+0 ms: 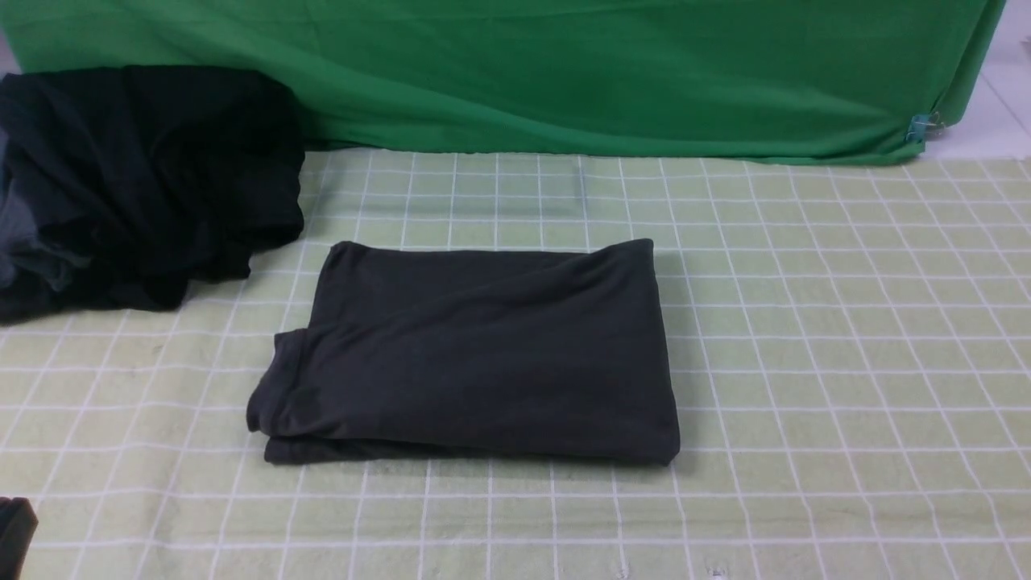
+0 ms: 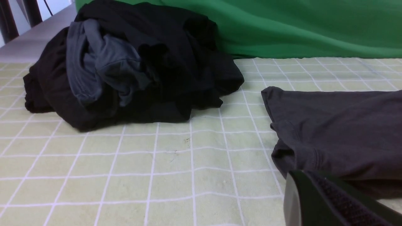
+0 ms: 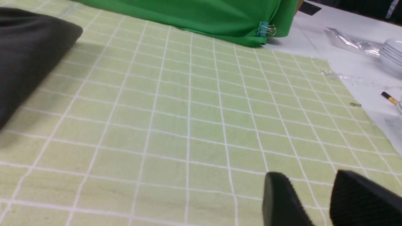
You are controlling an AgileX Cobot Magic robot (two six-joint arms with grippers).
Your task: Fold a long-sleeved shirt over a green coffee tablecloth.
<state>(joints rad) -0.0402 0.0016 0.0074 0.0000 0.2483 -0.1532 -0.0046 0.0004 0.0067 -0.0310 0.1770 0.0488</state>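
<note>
The shirt [image 1: 475,354] lay at the centre of the front view as a compact folded rectangle, its long axis running left to right across the frame, resting flat on the checked tablecloth [image 1: 846,338]; no print or sleeve showed, so the folding looked finished or nearly so, with at most a tidying touch left. Its stacked open edges and a small stepped corner sat at the lower left of the bundle, and that is the side the left claw [image 2: 333,201] faced: in the left wrist view two dark fingers, shut together, filled the lower right corner, with the shirt's hem just beyond them, near but apparently not touching. Those two fingers showed no gap, so I could tell that this claw was clenched. The right claw [image 3: 314,201] appeared at the lower right of its own view, its two fingers spread apart with bare cloth between them, holding nothing, and the shirt's rounded fold was well apart from it at the upper left of that frame. The left arm therefore seemed the nearer one. At the upper left of the front view a heap of black and grey clothes [image 1: 137,185] lay near the shirt's far left corner, apart from it. A deep-green backdrop [image 1: 564,72] with a small clip [image 1: 918,127] hung across the top, nothing blocking either approach.
</note>
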